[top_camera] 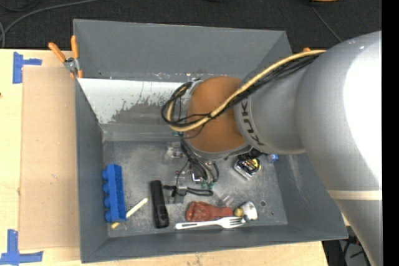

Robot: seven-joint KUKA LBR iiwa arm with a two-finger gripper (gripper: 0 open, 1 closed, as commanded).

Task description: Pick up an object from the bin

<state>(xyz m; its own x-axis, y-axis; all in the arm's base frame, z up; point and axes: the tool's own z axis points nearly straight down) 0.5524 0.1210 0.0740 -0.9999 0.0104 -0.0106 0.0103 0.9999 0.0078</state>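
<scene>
Grey bin [124,53], tool [186,187] beside black bar [159,204] (red piece [201,211] just below)

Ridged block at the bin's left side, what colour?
Blue; the ridged block shows best in camera view.

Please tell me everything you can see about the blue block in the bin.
The blue block is long, with a row of rounded bumps, and looks like plastic. It lies flat on the bin floor, along the wall at the view's left. A pale stick lies by its lower end; contact is unclear.
</scene>
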